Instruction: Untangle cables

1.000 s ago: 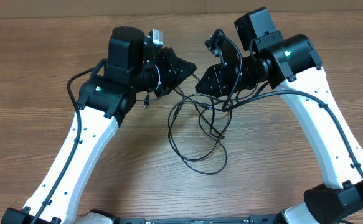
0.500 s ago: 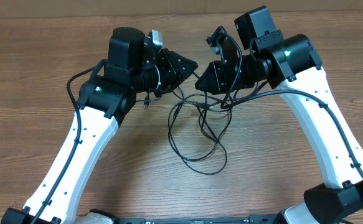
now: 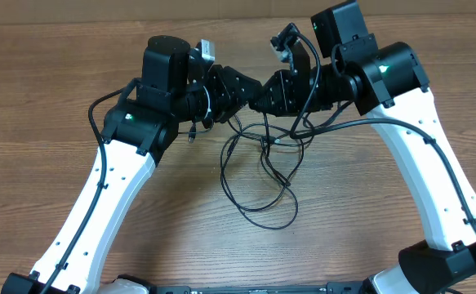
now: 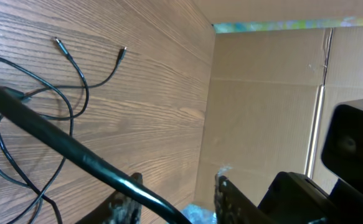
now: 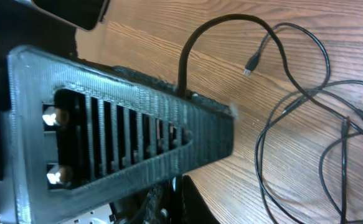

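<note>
Black cables [image 3: 268, 140] lie in one tangle on the wooden table [image 3: 58, 73], just beneath the two grippers' meeting tips and trailing toward the arm bases. The strands cross too much to count. Two plug tips [image 4: 59, 42] lie beyond the left gripper [image 3: 242, 88]. Its fingers [image 4: 221, 193] stand partly apart, gripping nothing that I can see. A black cord [image 4: 75, 152] crosses before them. The right gripper [image 3: 266, 96] is closed tight. One strand arches out beside its finger [image 5: 137, 143]; whether it is pinched I cannot tell.
</note>
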Tool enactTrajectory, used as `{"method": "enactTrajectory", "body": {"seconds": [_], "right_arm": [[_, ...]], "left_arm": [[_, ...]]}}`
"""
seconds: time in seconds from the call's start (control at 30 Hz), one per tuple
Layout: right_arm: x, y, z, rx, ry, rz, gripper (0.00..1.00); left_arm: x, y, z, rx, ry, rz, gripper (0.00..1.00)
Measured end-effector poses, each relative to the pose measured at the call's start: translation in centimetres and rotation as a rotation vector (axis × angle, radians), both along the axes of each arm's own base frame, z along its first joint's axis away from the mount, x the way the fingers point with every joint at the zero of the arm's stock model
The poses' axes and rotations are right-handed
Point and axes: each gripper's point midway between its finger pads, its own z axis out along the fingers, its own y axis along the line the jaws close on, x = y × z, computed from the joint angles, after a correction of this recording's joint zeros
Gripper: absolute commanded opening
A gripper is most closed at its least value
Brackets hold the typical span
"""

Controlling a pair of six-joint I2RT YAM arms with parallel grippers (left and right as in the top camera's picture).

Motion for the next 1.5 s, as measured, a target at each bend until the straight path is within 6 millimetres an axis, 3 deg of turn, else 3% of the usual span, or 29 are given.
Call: {"method": "enactTrajectory", "body": {"seconds": [0.13, 0.27, 0.67, 1.5], "right_arm": [[0.17, -0.47, -0.48, -0.035, 0.000, -0.020, 0.04], [0.33, -0.74, -0.72, -0.053, -0.003, -0.032, 0.04], [0.38, -0.79, -0.77, -0.057, -0.004, -0.035, 0.04], [-0.02, -0.57, -0.63, -0.041, 0.012, -0.021, 0.04]], "left_arm": [[0.00, 0.00, 0.00, 0.000, 0.000, 0.000, 0.35], [-0.04, -0.04, 0.03, -0.001, -0.002, -0.004, 0.22], [-0.09, -0.08, 0.05, -0.011, 0.014, 0.001, 0.27], [-0.06, -0.09, 0.12, -0.014, 0.014, 0.003, 0.18]]}}
